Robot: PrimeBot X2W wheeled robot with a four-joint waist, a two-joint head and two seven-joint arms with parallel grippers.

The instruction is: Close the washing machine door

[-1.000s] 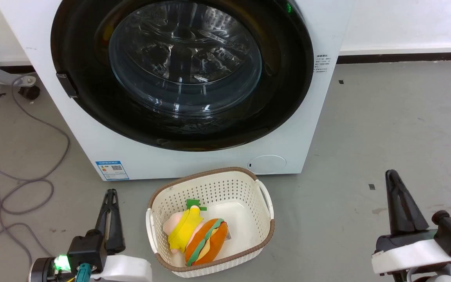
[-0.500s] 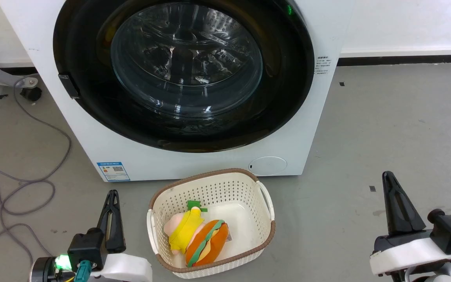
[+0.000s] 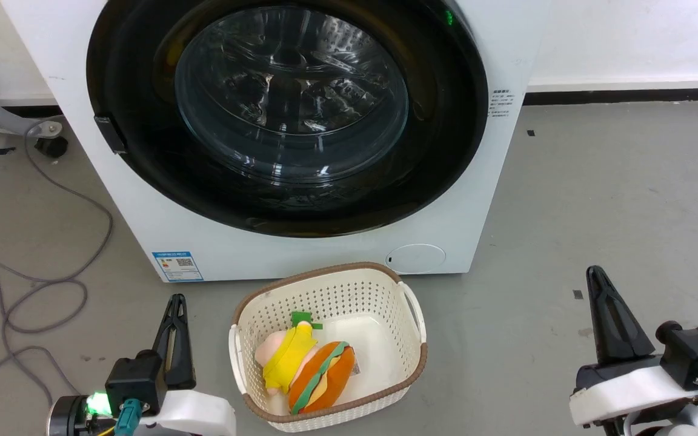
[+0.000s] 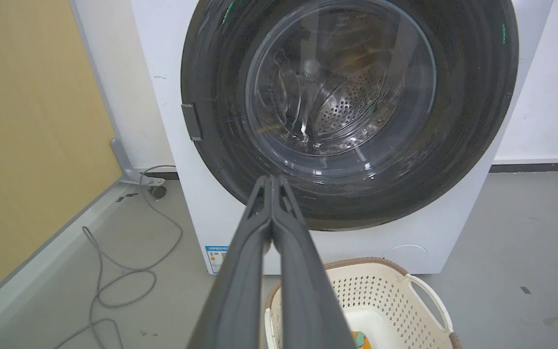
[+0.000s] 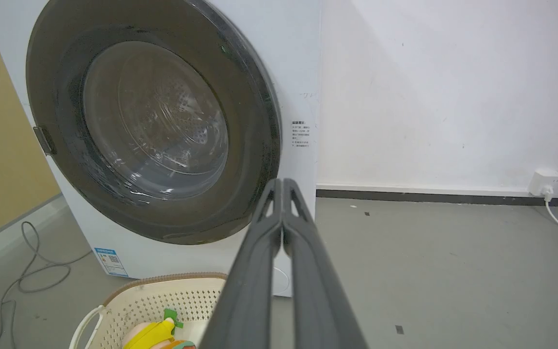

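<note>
The white washing machine (image 3: 300, 254) stands ahead on the floor. Its round glossy black door (image 3: 440, 151) with the clear glass bowl (image 3: 291, 97) lies flat against the front, shut. The same door (image 4: 468, 126) faces the left wrist camera, and the door (image 5: 255, 126) sits at the left of the right wrist view. My left gripper (image 3: 176, 301) is low at the left, shut and empty, well short of the machine. My right gripper (image 3: 594, 274) is low at the right, shut and empty, out on the open floor. In the wrist views each gripper (image 4: 271, 179) (image 5: 282, 182) has its fingers pressed together.
A cream perforated basket (image 3: 409, 339) holding plush toys (image 3: 303, 366) sits on the floor between my grippers, just before the machine. Grey cables (image 3: 40, 284) loop on the floor at the left. A yellow panel (image 4: 27, 135) stands left of the machine; a wall socket (image 5: 544, 180) at the far right.
The whole head view has slid slightly down and right, so the camera has moved. Both grippers stay shut; the right one sits marginally lower and further left in the picture.
</note>
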